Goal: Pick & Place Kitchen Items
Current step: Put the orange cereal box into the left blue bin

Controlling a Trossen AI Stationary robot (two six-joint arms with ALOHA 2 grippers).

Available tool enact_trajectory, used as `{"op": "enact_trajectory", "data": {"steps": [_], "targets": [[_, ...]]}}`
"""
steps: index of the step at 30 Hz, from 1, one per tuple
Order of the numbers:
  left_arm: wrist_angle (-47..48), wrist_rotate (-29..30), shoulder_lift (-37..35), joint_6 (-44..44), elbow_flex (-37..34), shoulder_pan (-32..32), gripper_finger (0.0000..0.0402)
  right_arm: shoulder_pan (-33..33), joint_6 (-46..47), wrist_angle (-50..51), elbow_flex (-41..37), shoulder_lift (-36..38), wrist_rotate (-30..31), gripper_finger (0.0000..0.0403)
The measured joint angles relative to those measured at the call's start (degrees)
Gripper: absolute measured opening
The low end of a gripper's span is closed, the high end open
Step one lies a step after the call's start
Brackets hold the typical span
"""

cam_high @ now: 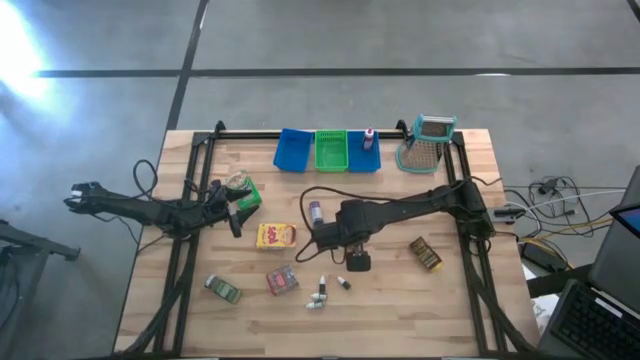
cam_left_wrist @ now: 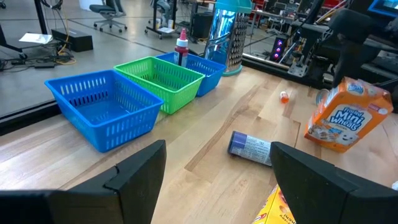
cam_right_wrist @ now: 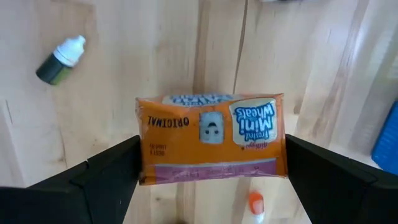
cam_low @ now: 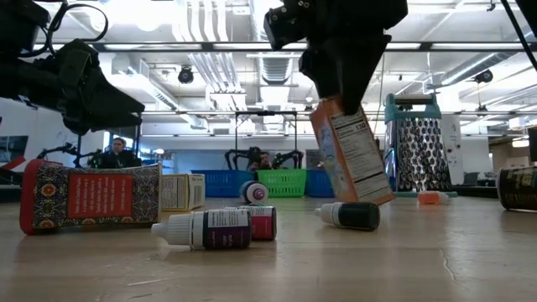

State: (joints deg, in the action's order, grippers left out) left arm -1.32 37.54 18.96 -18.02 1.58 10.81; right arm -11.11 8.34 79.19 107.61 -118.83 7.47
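The right gripper (cam_right_wrist: 211,186) has its jaws clamped on an orange cardboard box (cam_right_wrist: 211,146) printed "Mini Wheats" and "ORIGINAL", tilted above the wooden desk (cam_high: 400,310). Near the box lie a purple-capped bottle (cam_left_wrist: 252,148) and a small dark dropper bottle (cam_low: 351,216). The left gripper (cam_left_wrist: 214,180), jaws apart and empty, hovers beyond the bottle.

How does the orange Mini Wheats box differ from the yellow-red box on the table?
The orange Mini Wheats box sits between the right hand's fingers, tilted; the yellow-red box lies flat, touched by neither hand. The orange one is mid-table; the yellow-red one is nearer the left arm. Both are small printed cartons.
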Motion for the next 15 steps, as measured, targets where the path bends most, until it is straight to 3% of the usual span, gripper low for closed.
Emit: {"op": "enact_trajectory", "data": {"steps": [15], "targets": [[0.0,0.0,0.0,0.0,0.0,0.0,0.0294,0.3,0.5,-0.5,0.0,0.0,-0.2,0.0363]]}}
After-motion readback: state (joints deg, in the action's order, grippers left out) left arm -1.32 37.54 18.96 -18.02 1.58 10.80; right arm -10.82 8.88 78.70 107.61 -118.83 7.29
